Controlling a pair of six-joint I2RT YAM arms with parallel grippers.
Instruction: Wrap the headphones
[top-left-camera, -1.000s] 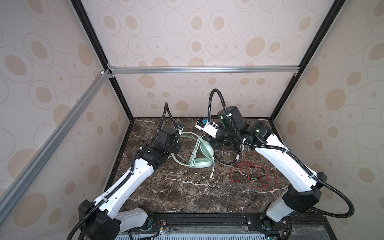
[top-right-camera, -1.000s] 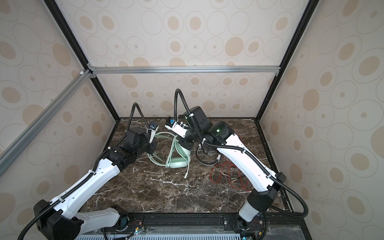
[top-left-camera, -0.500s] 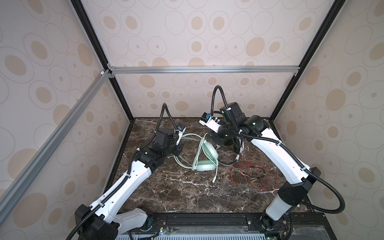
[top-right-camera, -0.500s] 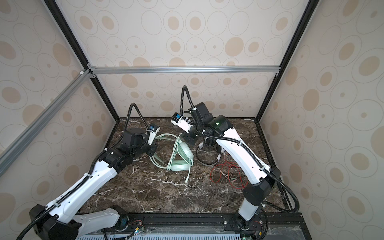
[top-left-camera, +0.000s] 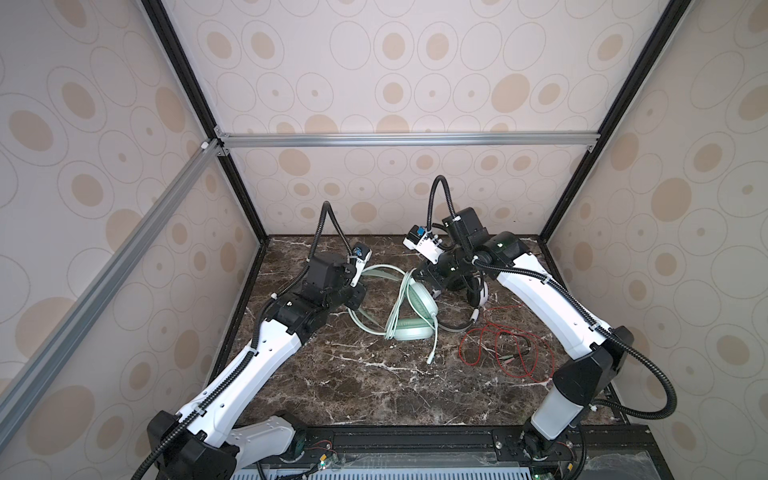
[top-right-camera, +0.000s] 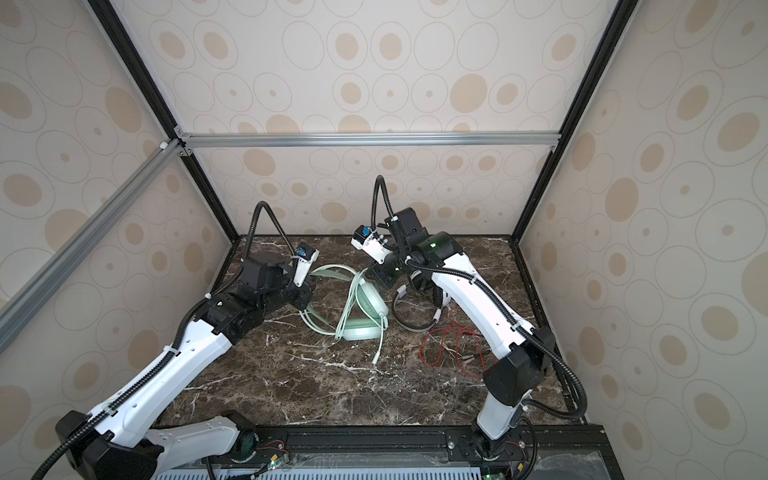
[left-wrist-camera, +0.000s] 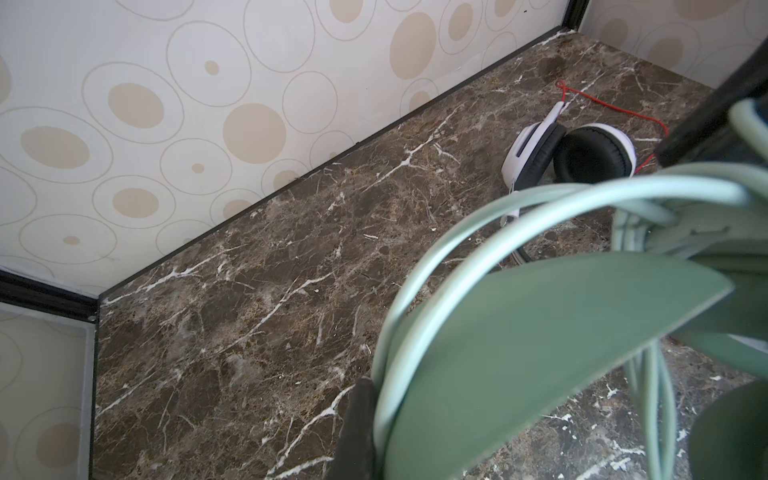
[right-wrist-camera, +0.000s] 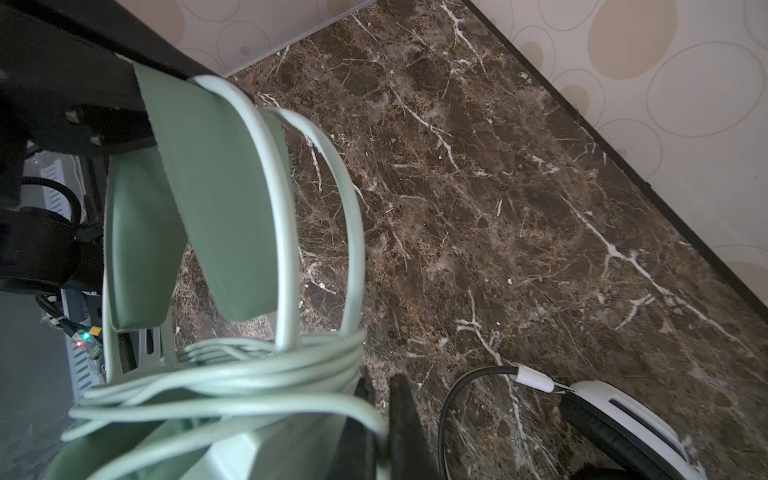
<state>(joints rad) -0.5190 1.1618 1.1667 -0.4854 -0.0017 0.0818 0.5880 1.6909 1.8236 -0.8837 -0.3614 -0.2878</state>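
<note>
The mint-green headphones (top-left-camera: 411, 316) (top-right-camera: 363, 313) lie mid-table, with their pale cable (right-wrist-camera: 249, 374) coiled in several loops around them. My left gripper (top-left-camera: 356, 300) (top-right-camera: 306, 297) is shut on their headband (left-wrist-camera: 540, 353); one black finger (left-wrist-camera: 359, 428) shows beside the band. My right gripper (top-left-camera: 429, 283) (top-right-camera: 383, 279) (right-wrist-camera: 382, 415) is shut on a strand of the pale cable. The cable's loose end (top-left-camera: 432, 353) trails toward the front. The white-and-black headphones (top-left-camera: 480, 293) (left-wrist-camera: 582, 158) (right-wrist-camera: 623, 419) lie behind the right arm, partly hidden, and their red cable (top-left-camera: 507, 347) (top-right-camera: 453, 345) is strewn at the right.
The dark marble table (top-left-camera: 374, 386) is boxed in by patterned walls at the left, back and right. The back wall's foot (left-wrist-camera: 291, 183) runs close behind both grippers. A black rail (top-left-camera: 415, 436) lines the front edge.
The right arm has folded in toward the back while holding the cable. The mint-green headphones have shifted slightly right and toward the front. Both grippers stay shut.
</note>
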